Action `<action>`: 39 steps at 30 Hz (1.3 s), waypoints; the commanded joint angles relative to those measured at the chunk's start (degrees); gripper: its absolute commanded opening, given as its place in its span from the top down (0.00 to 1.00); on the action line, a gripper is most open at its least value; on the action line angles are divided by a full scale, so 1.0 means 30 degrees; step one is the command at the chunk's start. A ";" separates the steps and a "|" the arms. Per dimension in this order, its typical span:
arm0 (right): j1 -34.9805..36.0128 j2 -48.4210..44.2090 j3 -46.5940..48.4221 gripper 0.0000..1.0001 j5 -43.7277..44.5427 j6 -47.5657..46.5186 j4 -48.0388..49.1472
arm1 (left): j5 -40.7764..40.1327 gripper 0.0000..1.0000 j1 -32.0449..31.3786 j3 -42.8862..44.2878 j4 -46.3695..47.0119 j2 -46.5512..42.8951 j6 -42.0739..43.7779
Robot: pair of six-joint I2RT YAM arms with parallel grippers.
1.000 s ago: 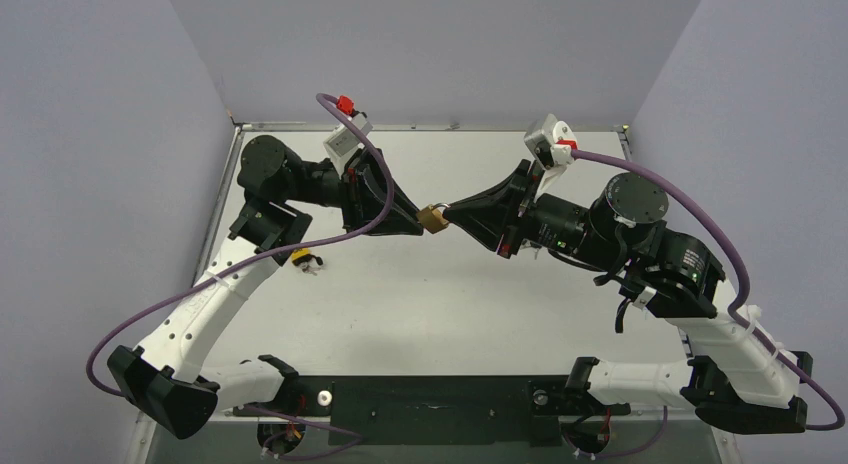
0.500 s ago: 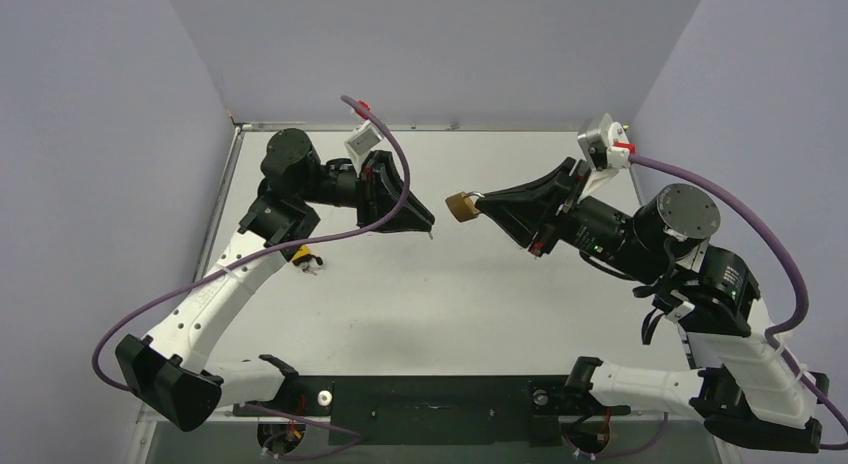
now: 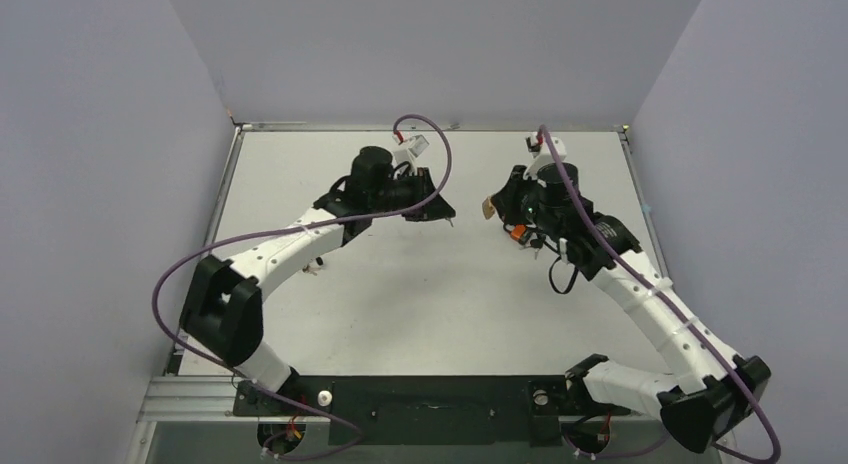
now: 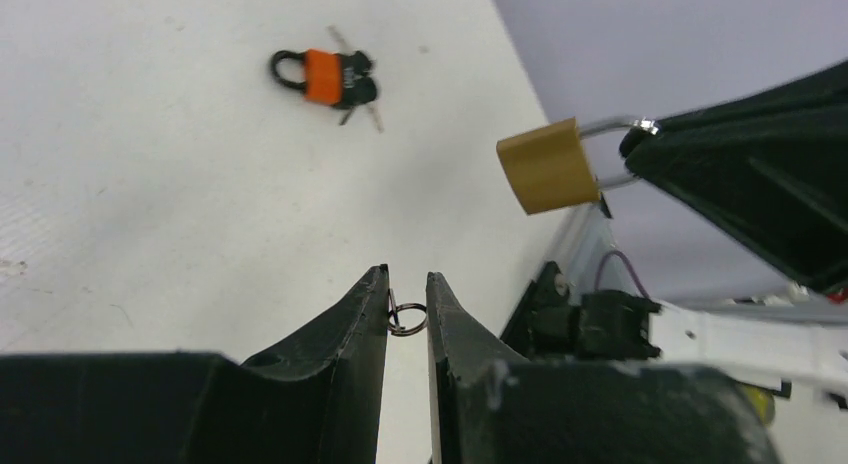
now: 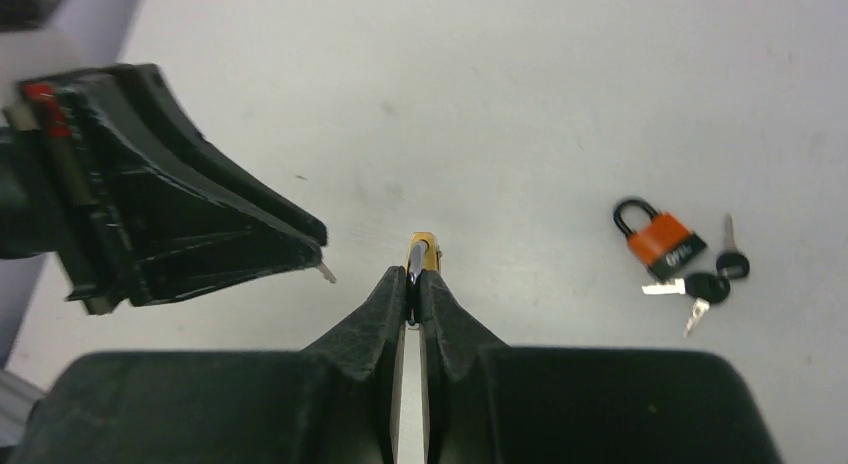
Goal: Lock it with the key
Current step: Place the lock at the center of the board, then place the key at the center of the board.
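Note:
My right gripper (image 5: 417, 274) is shut on the shackle of a brass padlock (image 4: 548, 167), which it holds up in the air. Seen edge-on in the right wrist view, the padlock (image 5: 420, 254) pokes out past the fingertips. My left gripper (image 4: 407, 276) is shut on a small key, its ring (image 4: 406, 316) showing between the fingers. The key's tip (image 5: 326, 273) sticks out of the left gripper and points toward the padlock across a short gap. From above, the left gripper (image 3: 446, 215) and the right gripper (image 3: 495, 206) face each other over mid-table.
An orange padlock (image 4: 322, 74) with black-headed keys (image 4: 358, 92) lies on the white table (image 3: 430, 304); it also shows in the right wrist view as the orange padlock (image 5: 662, 239). Purple cables loop over both arms. Grey walls close in the table on three sides.
A second ago the key and the brass padlock met at mid-table. Both arms have since swung and turned, and a gap now separates key and padlock. Both grips are unchanged.

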 commanded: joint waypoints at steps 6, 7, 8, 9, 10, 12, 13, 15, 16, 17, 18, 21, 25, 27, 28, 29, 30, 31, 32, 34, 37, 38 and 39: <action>-0.1584 0.3466 -0.3843 1.00 0.2309 0.3091 0.4727 | -0.5617 1.00 -0.1632 0.2550 0.1925 0.7678 -0.2514; -0.1589 0.4198 -0.3865 1.00 0.2333 0.3097 0.4960 | -0.5665 1.00 -0.1631 0.2911 0.1980 0.8588 -0.2671; -0.1572 0.4511 -0.4013 1.00 0.2286 0.3197 0.5169 | -0.5570 1.00 -0.1617 0.3035 0.2263 0.9042 -0.3016; -0.1569 0.5075 -0.4067 1.00 0.2069 0.3282 0.5590 | -0.5360 1.00 -0.1606 0.3318 0.2413 0.9815 -0.3263; -0.1493 0.5359 -0.4130 1.00 0.2009 0.3419 0.5952 | -0.5286 1.00 -0.1604 0.3458 0.2554 1.0139 -0.3324; -0.1344 0.6209 -0.4049 1.00 0.1956 0.3527 0.6234 | -0.5137 1.00 -0.1642 0.3731 0.2657 1.0829 -0.3370; -0.1309 0.6722 -0.3997 1.00 0.1994 0.3535 0.6276 | -0.5179 1.00 -0.1619 0.3771 0.2639 1.1090 -0.3373; -0.1167 0.7375 -0.3787 1.00 0.2163 0.3505 0.6312 | -0.5237 1.00 -0.1538 0.3649 0.2598 1.1270 -0.3442; -0.1093 0.7754 -0.3694 1.00 0.2216 0.3489 0.6367 | -0.5225 1.00 -0.1497 0.3580 0.2615 1.1321 -0.3442; -0.1080 0.7929 -0.3644 1.00 0.2315 0.3501 0.6371 | -0.5201 1.00 -0.1429 0.3491 0.2603 1.1396 -0.3450; -0.1042 0.8251 -0.3519 1.00 0.2322 0.3488 0.6425 | -0.5221 1.00 -0.1398 0.3486 0.2499 1.1442 -0.3417; -0.0841 0.8904 -0.3095 1.00 0.2321 0.3497 0.6461 | -0.5442 0.96 -0.1283 0.3398 0.2143 1.1515 -0.3203; -0.0568 0.9529 -0.2728 1.00 0.2580 0.3410 0.6353 | -0.5950 0.82 -0.1146 0.3211 0.1620 1.1098 -0.2786; -0.0584 0.9667 -0.2695 1.00 0.2646 0.3434 0.6347 | -0.6117 0.76 -0.0974 0.3129 0.1260 1.0821 -0.2544; -0.0577 0.9726 -0.2705 1.00 0.2693 0.3400 0.6361 | -0.6083 0.74 -0.0837 0.3071 0.1223 1.0707 -0.2496; -0.0571 0.9779 -0.2691 1.00 0.2691 0.3346 0.6368 | -0.6058 0.69 -0.0780 0.3027 0.1151 1.0629 -0.2430; -0.0571 0.9849 -0.2688 1.00 0.2642 0.3341 0.6388 | -0.6017 0.66 -0.0679 0.2956 0.1139 1.0483 -0.2380; -0.0541 0.9885 -0.2672 1.00 0.2546 0.3316 0.6396 | -0.5981 0.62 -0.0628 0.2955 0.1079 1.0429 -0.2203; -0.0526 0.9956 -0.2664 1.00 0.2515 0.3283 0.6381 | -0.5932 0.58 -0.0553 0.2939 0.1015 1.0294 -0.2120; -0.0524 0.9999 -0.2680 1.00 0.2367 0.3217 0.6387 | -0.5870 0.53 -0.0438 0.2849 0.0933 1.0032 -0.1830; -0.0446 1.0237 -0.2674 1.00 0.2256 0.3051 0.6418 | -0.6033 0.49 -0.0224 0.2605 0.0661 0.9437 -0.1756; -0.0434 1.0403 -0.2636 1.00 0.2318 0.3018 0.6382 | -0.6267 0.49 -0.0086 0.2471 0.0425 0.9050 -0.1718; -0.0382 1.0484 -0.2564 1.00 0.2397 0.2972 0.6245 | -0.6369 0.48 0.0074 0.2376 0.0102 0.8819 -0.1701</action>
